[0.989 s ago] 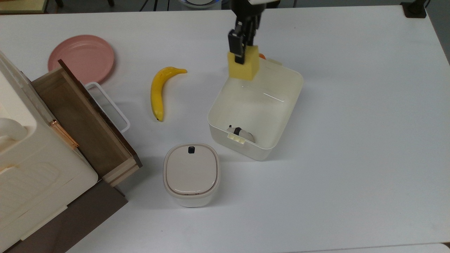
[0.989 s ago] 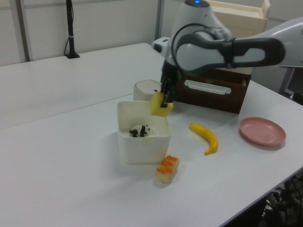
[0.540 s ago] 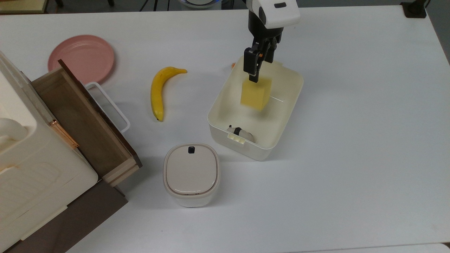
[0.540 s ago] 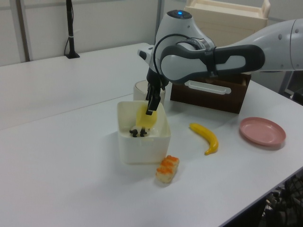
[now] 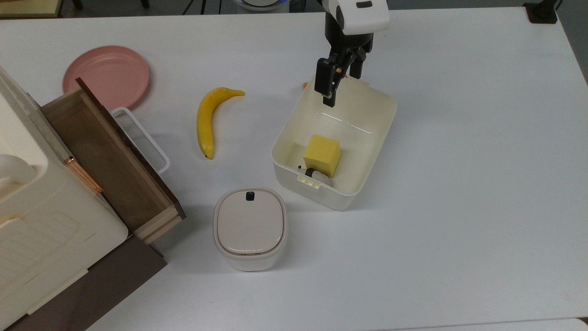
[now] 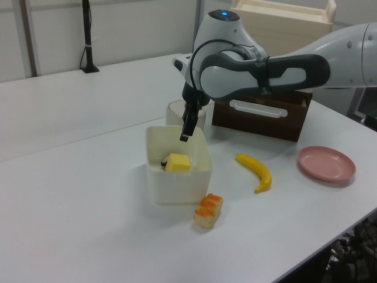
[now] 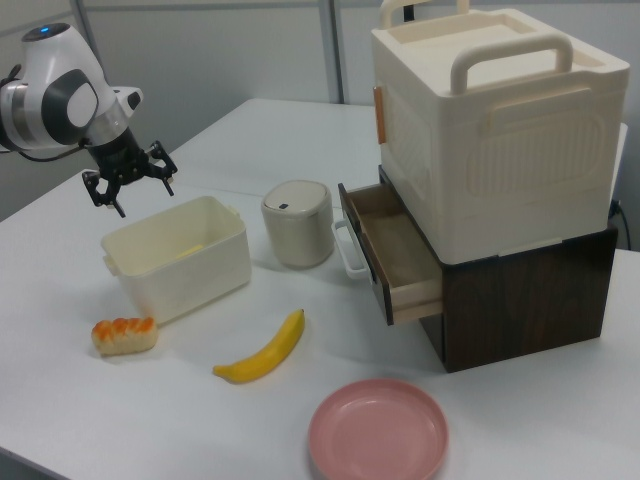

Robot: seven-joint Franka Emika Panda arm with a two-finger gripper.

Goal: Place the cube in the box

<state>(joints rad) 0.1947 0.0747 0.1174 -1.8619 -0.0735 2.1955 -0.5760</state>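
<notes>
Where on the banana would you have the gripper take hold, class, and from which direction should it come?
Grip the banana at its thick middle, coming straight down from above. It lies flat on the bare table, apart from the plate and box, so fingers can close across its narrow width.

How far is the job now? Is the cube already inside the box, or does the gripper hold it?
Done: the cube lies inside the box, resting against a small black-and-white toy near one end wall. In hand: nothing; the gripper is open above the box's other end, apart from the cube. Left: seemingly only to draw the arm away, since the cube looks settled.
</notes>
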